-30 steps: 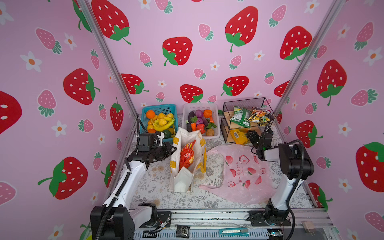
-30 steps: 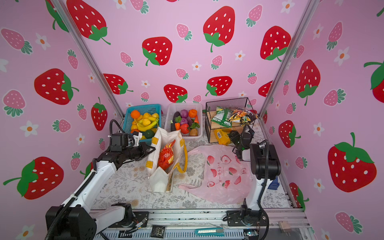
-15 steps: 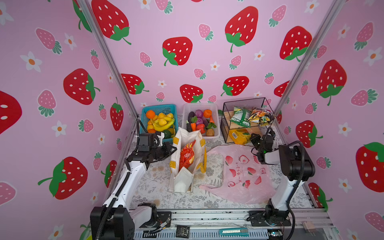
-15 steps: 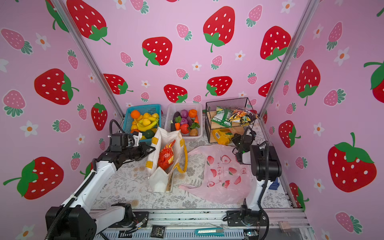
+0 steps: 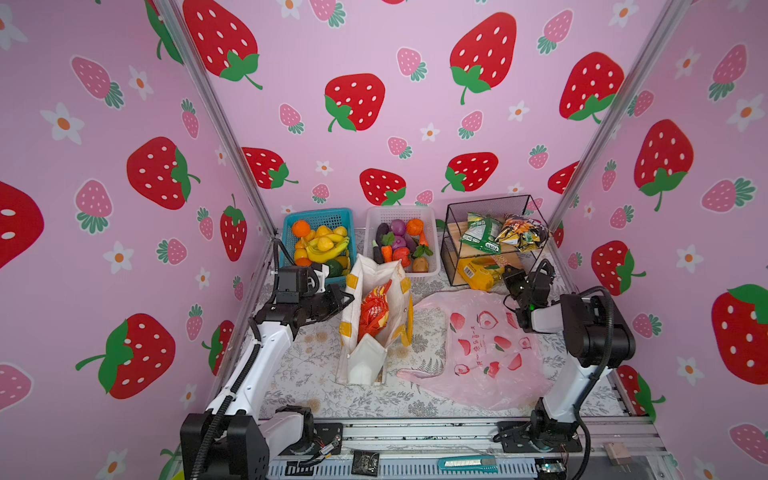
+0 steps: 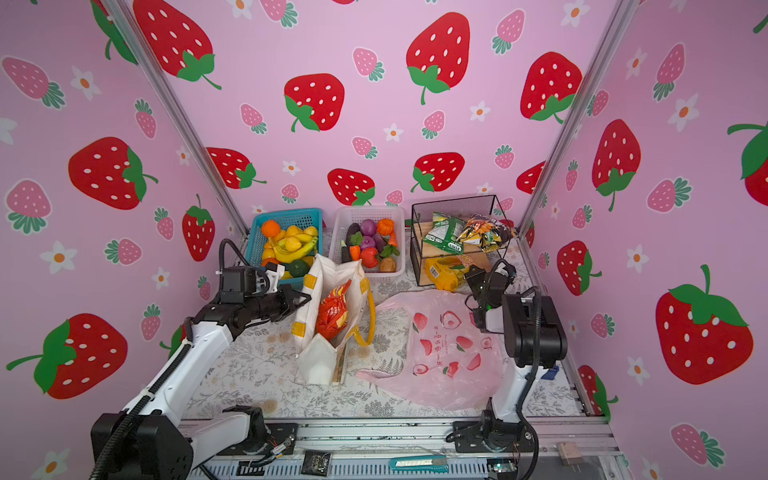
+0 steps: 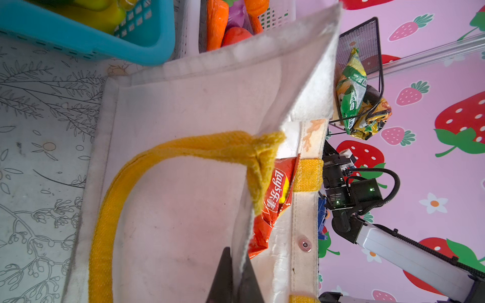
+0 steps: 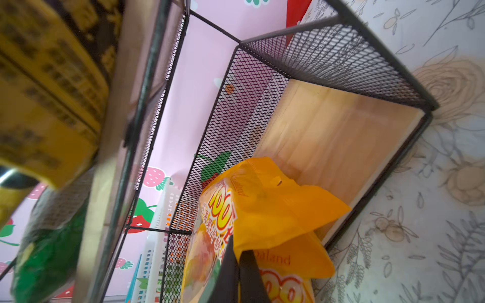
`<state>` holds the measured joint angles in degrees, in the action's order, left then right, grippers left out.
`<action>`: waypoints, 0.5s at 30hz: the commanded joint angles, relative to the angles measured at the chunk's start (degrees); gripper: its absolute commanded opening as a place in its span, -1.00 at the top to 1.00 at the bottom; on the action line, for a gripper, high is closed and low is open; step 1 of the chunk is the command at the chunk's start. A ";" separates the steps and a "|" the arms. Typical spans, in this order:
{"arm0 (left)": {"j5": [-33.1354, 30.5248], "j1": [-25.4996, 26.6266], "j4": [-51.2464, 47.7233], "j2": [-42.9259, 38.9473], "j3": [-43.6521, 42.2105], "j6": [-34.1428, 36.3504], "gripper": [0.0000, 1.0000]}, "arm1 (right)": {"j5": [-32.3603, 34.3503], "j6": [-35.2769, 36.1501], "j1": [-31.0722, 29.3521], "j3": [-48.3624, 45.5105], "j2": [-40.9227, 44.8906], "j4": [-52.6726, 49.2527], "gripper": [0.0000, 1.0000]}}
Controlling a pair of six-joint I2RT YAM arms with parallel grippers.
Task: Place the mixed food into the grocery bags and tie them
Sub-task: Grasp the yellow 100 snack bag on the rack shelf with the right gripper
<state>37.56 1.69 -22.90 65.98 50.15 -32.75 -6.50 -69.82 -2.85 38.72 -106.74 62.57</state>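
Note:
A cream tote [image 5: 365, 357] [image 6: 320, 361] stands upright mid-table with a red-orange snack packet [image 5: 374, 311] [image 7: 275, 199] inside. My left gripper [image 5: 347, 299] [image 7: 237, 275] is shut on the tote's near wall [image 7: 183, 105] and holds the mouth apart. The pink bag [image 5: 486, 349] [image 6: 444, 345] lies flat on the right. My right gripper [image 5: 505, 274] [image 8: 238, 267] is shut on the edge of a yellow snack packet [image 5: 478, 272] [image 8: 275, 210] at the lower shelf of the wire rack [image 5: 490, 201]. Toy vegetables [image 5: 401, 245] fill the white basket [image 5: 401, 210].
A blue basket [image 5: 316, 216] of bananas, lemons and oranges stands at the back left, close to my left wrist. On the rack's upper shelf lie a green packet [image 5: 482, 232] and a dark orange one [image 5: 521, 232]. The booth walls stand close on both sides.
My right gripper's jaws have closed on the yellow packet at the rack's lower shelf. The left arm and the tote have stayed put.

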 commanded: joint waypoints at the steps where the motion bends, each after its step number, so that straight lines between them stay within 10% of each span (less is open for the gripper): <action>1: 1.45 -0.22 0.18 -0.85 -0.40 0.48 1.00 | -1.30 -5.64 0.73 -1.12 3.17 10.33 1.00; 15: 1.55 -0.20 0.17 -1.11 -0.36 0.50 1.00 | -4.38 -9.80 4.20 -3.83 10.81 11.49 1.00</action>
<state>37.63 1.69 -22.87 65.98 50.15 -32.75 -10.17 -77.01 0.38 35.38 -98.94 67.51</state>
